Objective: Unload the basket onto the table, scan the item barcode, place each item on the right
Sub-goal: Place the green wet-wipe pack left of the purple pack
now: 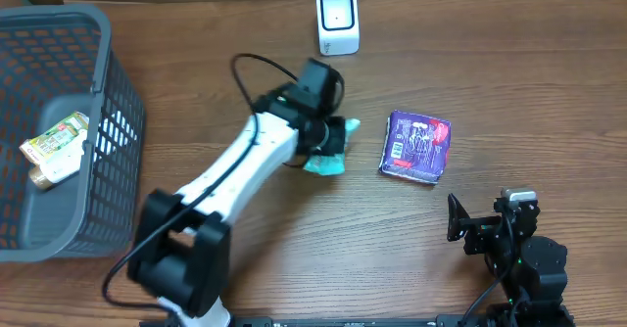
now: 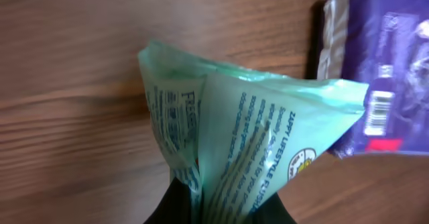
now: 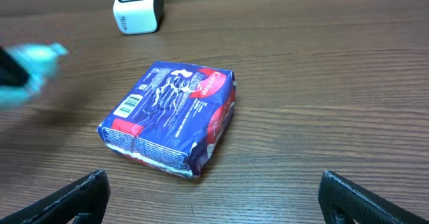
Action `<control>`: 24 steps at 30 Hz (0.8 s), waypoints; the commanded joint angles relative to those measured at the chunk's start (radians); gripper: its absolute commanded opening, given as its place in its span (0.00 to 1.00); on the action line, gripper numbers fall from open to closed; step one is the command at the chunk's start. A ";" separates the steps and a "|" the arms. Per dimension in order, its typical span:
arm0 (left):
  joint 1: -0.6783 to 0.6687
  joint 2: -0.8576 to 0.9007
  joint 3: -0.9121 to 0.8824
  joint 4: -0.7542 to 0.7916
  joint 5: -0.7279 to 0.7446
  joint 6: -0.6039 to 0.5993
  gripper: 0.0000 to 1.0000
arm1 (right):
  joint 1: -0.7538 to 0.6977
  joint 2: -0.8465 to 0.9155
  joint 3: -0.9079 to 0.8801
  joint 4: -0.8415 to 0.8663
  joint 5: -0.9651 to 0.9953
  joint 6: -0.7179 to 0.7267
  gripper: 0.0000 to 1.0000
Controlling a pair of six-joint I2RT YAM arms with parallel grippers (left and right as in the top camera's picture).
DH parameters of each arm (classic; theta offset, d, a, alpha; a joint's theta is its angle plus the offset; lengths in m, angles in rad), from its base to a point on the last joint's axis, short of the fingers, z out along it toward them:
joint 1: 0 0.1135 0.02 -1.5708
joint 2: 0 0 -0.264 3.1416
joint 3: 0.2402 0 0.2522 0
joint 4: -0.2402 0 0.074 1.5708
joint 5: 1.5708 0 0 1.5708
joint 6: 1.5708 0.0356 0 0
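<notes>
My left gripper point(image 1: 333, 141) is shut on a mint-green soft packet point(image 1: 328, 161), the item, pinching its folded end well above the table. In the left wrist view the green packet point(image 2: 261, 137) fans out from the gripper point(image 2: 221, 209), with printed text facing the camera and no barcode showing on it. The white barcode scanner point(image 1: 338, 21) stands at the far edge of the table, beyond the gripper; the scanner point(image 3: 139, 8) also shows in the right wrist view. My right gripper point(image 3: 221, 204) stands open and holds nothing, near the front right point(image 1: 490, 231).
A purple packet of liners lies flat to the right of the green one, with a barcode point(image 2: 379, 110) on its near end. At the left stands a grey mesh basket point(image 1: 118, 102) holding a green-labelled item point(image 1: 54, 146).
</notes>
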 commanded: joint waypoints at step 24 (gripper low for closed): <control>0.429 -0.238 0.719 -0.618 -0.380 0.129 0.83 | 0.005 -0.003 0.020 0.005 0.010 -0.001 1.00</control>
